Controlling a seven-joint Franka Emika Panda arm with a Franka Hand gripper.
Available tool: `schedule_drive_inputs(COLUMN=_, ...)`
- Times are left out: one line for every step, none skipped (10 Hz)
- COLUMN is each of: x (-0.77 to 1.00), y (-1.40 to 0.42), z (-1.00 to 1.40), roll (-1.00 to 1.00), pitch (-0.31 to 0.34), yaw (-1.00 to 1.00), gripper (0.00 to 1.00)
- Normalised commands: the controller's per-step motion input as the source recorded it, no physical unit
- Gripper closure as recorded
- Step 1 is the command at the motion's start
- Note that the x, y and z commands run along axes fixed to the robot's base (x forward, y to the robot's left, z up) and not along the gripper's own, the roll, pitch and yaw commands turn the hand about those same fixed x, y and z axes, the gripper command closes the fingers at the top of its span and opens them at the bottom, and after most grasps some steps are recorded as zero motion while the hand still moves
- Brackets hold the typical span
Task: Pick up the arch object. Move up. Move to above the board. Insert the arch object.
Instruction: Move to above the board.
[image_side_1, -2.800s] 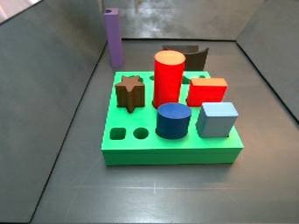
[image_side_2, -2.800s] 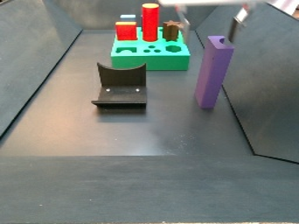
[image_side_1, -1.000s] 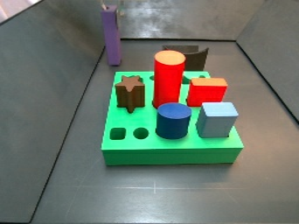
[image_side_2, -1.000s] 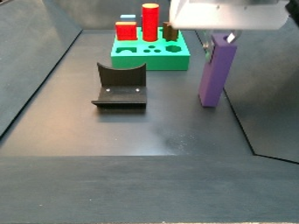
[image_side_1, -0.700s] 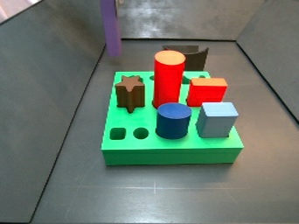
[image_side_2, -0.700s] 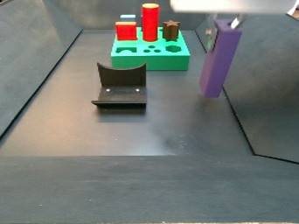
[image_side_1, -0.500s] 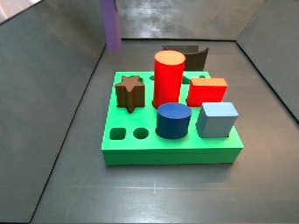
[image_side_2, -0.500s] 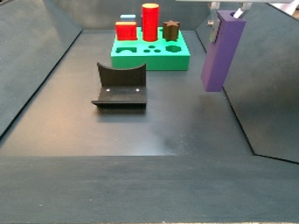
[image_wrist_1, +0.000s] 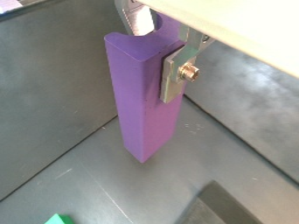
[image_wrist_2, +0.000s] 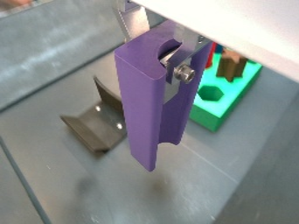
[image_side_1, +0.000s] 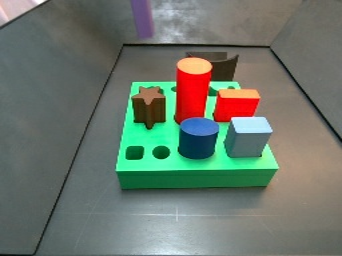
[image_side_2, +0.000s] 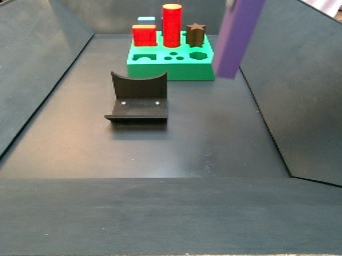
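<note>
My gripper (image_wrist_1: 156, 48) is shut on the arch object (image_wrist_1: 146, 96), a tall purple block with a curved notch at its upper end. A silver finger (image_wrist_1: 176, 72) presses on one of its sides. Both wrist views show the grip (image_wrist_2: 158, 48) near the notch, with the block (image_wrist_2: 149, 105) hanging upright off the floor. In a side view the arch object (image_side_2: 241, 38) hangs high, beside the board's right end, its top and the gripper out of frame. In a side view it is a blurred purple shape (image_side_1: 140, 15) behind the bright-green board (image_side_1: 194, 172).
The board (image_side_2: 174, 66) carries a red cylinder (image_side_1: 194, 88), a brown star (image_side_1: 148, 105), a red cube (image_side_1: 238, 103), a blue cylinder (image_side_1: 198, 137) and a grey-blue cube (image_side_1: 249, 136). The dark fixture (image_side_2: 138, 97) stands on the floor. Grey walls enclose the floor.
The gripper closed on the arch object, lifted it off the floor, and carried it higher and towards the board. Nothing else moved.
</note>
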Motion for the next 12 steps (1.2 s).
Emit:
schedule_drive_inputs(x=0.25, y=-0.01, z=1.00, roll=-0.14, pitch=0.058, yaw=-0.03, gripper=1.00)
schedule_drive_inputs(x=0.22, y=-0.01, z=1.00, roll=-0.13, pitch=0.080, yaw=-0.02, gripper=1.00)
schedule_drive_inputs(x=0.18, y=-0.01, z=1.00, roll=-0.12, pitch=0.084, yaw=-0.02, gripper=1.00)
schedule_drive_inputs(x=0.12, y=-0.01, z=0.84, roll=-0.11, pitch=0.078, yaw=-0.02, gripper=1.00)
schedule_drive_inputs(x=0.05, y=-0.01, z=0.62, roll=-0.10, pitch=0.068, yaw=-0.02, gripper=1.00)
schedule_drive_inputs(x=0.04, y=-0.01, z=0.52, roll=-0.09, pitch=0.063, yaw=-0.01, gripper=1.00)
schedule_drive_inputs(x=0.02, y=0.00, z=0.26, roll=-0.08, pitch=0.068, yaw=-0.01, gripper=1.00)
schedule_drive_inputs(x=0.19, y=-1.00, z=0.05, roll=0.14, pitch=0.793, yaw=-0.11, gripper=1.00)
schedule_drive_inputs(x=0.21, y=-1.00, z=0.02, roll=0.17, pitch=0.747, yaw=-0.08, gripper=1.00)
schedule_drive_inputs(x=0.22, y=-1.00, z=0.03, roll=0.18, pitch=0.676, yaw=-0.04, gripper=1.00)
schedule_drive_inputs(x=0.23, y=-1.00, z=0.03, roll=0.09, pitch=0.483, yaw=-0.02, gripper=1.00)
schedule_drive_inputs(x=0.23, y=-1.00, z=0.03, roll=0.04, pitch=0.327, yaw=-0.01, gripper=1.00)
